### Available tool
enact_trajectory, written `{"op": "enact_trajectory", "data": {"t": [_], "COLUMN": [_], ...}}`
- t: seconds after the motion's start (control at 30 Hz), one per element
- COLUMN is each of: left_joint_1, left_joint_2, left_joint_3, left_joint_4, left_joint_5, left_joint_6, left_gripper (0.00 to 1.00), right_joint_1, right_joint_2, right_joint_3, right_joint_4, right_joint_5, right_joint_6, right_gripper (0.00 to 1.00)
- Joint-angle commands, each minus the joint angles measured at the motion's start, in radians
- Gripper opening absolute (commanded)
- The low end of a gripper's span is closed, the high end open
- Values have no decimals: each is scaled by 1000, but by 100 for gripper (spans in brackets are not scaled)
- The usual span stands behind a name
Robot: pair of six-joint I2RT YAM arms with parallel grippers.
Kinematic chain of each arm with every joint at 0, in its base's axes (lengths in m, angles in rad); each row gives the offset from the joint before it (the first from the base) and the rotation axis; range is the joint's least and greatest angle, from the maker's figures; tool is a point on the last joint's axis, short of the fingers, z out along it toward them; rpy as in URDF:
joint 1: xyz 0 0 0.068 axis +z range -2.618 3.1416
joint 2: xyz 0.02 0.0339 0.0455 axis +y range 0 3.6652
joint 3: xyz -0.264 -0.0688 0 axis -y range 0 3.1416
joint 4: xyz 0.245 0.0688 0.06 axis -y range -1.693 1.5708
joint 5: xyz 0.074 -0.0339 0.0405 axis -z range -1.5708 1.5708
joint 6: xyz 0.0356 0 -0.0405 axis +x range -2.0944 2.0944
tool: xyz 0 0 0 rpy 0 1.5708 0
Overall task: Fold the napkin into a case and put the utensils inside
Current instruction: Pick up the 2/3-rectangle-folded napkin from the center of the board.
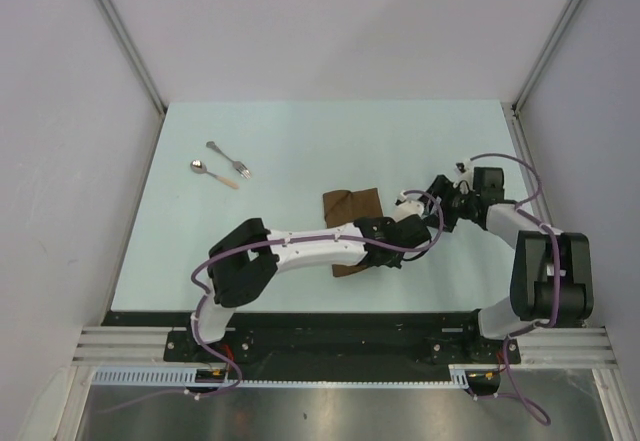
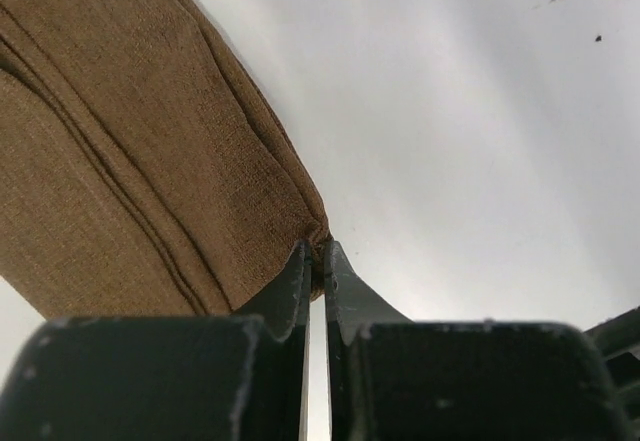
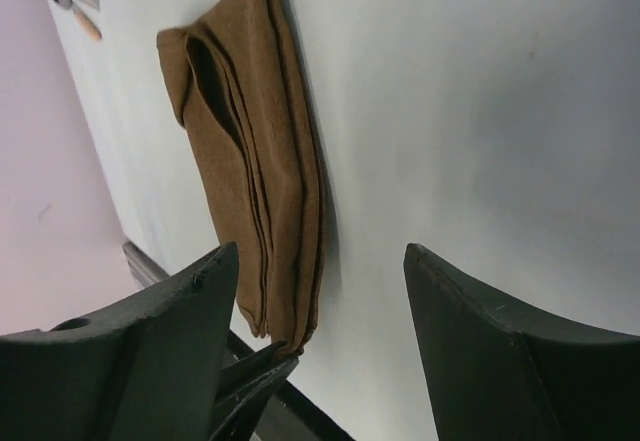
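Pale counter point(image 1: 300, 141) carries the folded brown napkin point(image 1: 352, 204) centre-right, layers loose; left gripper point(image 2: 315, 256) jaws pinching only its corner tip, right gripper point(image 3: 320, 248) jaws spread beside it, holding nothing; risk: thin pinch slips or drags one layer, undoing folds; fork point(image 1: 230, 158) and spoon point(image 1: 213, 173) well apart, far-left.

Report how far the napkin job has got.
Done: the napkin is folded into a layered rectangle. In hand: the left gripper is shut on its corner; the right gripper stands open beside it, empty. Left: the fork and spoon lie bare on the table, far from the cloth, not yet tucked in.
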Motion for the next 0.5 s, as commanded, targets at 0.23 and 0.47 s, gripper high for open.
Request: {"op": "enact_trajectory", "data": {"t": [0.23, 0.47], "left_joint_1": [14, 22], "left_joint_2": [-125, -148], "left_joint_3": [-85, -86], "left_joint_4": [18, 9], "left_joint_5": [-1, -1], "left_joint_6": [-33, -39], "left_gripper": [0, 0], "right_joint_1": [168, 221], "right_joint_2": [132, 178], "right_joint_3": [-53, -86], "right_joint_4": [221, 311], "right_joint_5": [-52, -52], "right_joint_6": [136, 187], "right_gripper": [71, 69]}}
